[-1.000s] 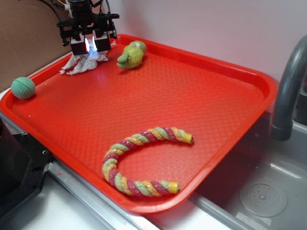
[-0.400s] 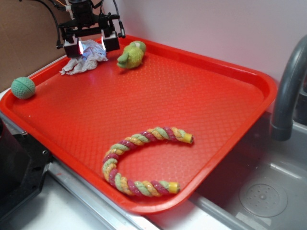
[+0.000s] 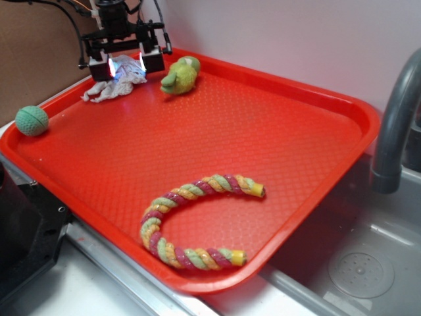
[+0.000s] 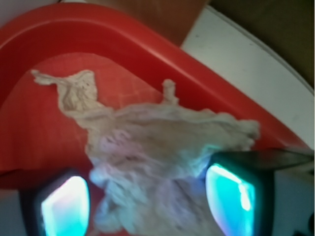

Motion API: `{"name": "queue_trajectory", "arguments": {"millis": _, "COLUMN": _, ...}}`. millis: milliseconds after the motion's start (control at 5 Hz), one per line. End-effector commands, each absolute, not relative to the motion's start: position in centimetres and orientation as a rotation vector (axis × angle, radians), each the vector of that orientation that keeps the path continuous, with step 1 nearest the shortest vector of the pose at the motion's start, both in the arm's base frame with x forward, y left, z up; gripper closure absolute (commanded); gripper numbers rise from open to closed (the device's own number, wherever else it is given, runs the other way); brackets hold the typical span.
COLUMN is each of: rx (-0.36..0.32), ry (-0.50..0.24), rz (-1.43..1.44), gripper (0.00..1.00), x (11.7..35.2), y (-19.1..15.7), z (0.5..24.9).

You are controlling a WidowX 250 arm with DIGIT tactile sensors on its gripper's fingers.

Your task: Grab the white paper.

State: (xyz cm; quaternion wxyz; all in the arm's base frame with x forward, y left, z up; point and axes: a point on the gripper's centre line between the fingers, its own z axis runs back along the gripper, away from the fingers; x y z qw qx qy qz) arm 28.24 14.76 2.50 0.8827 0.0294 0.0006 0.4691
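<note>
Paper, the white paper (image 4: 162, 147), lies crumpled in the red tray's (image 3: 316, 171) far corner, directly between the gripper's (image 3: 127, 64) spread fingers, its ragged length trailing toward the rim

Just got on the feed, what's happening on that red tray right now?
The gripper hangs at the tray's back left corner, jaws open on either side of the white paper. The paper sits between them, not yet pinched. The green plush toy, teal ball and rope toy lie untouched.
</note>
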Motion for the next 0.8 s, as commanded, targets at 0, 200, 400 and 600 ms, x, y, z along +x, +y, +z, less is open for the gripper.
{"name": "queue_trajectory", "arguments": {"millis": 0, "rx": 0.059, "ry": -0.045, "rz": 1.011, "gripper": 0.0, "x": 28.3, "y": 17.12, "z": 3.85}}
{"name": "queue_trajectory", "arguments": {"millis": 200, "rx": 0.07, "ry": -0.041, "rz": 1.015, "gripper": 1.0, "x": 28.37, "y": 17.11, "z": 3.78}}
{"name": "queue_trajectory", "arguments": {"millis": 400, "rx": 0.072, "ry": -0.043, "rz": 1.015, "gripper": 1.0, "x": 28.35, "y": 17.08, "z": 3.82}}
{"name": "queue_trajectory", "arguments": {"millis": 600, "rx": 0.074, "ry": -0.044, "rz": 1.009, "gripper": 1.0, "x": 28.4, "y": 16.97, "z": 3.84}}
